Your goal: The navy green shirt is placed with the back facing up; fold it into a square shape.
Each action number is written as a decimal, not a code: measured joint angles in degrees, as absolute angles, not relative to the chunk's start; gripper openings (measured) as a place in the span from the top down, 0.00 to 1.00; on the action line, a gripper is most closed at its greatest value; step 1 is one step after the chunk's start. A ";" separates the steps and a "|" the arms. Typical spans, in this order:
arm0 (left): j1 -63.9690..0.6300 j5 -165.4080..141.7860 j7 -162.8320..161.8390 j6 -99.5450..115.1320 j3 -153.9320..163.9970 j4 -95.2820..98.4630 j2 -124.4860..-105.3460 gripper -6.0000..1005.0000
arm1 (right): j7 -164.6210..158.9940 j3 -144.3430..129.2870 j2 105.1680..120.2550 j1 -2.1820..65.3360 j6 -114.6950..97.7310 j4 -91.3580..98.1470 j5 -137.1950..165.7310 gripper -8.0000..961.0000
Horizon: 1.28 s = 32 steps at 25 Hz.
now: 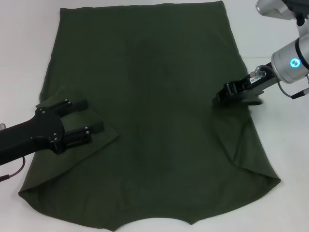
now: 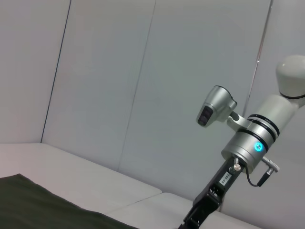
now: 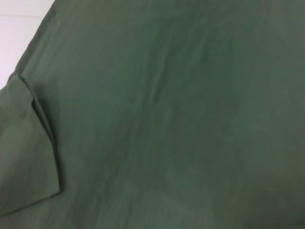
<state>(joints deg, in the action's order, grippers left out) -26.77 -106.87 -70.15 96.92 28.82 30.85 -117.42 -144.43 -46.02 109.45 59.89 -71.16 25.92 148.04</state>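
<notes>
The navy green shirt (image 1: 154,111) lies spread flat on the white table, plain side up, far wider than either gripper. Its left sleeve is folded inward into a flap (image 1: 104,137). My left gripper (image 1: 94,116) is held high over that flap, open, its two black fingers (image 1: 77,104) apart with cloth beneath them. My right gripper (image 1: 226,94) is at the shirt's right edge, shut on the cloth there. That edge is drawn inward to a point, with creases running down from it. The right wrist view is filled with the shirt (image 3: 181,114) and a folded sleeve flap (image 3: 28,157).
White table (image 1: 285,145) shows to the right of the shirt and at the far left. The left wrist view shows a corner of the shirt (image 2: 28,205), a grey wall behind, and my right arm (image 2: 248,148) farther off.
</notes>
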 joint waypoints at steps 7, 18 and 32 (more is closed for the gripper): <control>-26.54 -106.87 -70.14 97.58 28.82 30.85 -117.42 0.16 | -144.50 -46.26 110.08 60.49 -71.41 25.88 147.86 0.52; -26.40 -106.81 -70.18 98.44 28.06 30.85 -117.40 0.16 | -145.00 -45.95 109.75 61.10 -75.24 26.44 143.75 0.26; -26.54 -106.81 -70.22 98.54 28.14 30.85 -117.34 0.16 | -145.39 -47.67 106.33 57.44 -80.76 29.39 145.24 0.07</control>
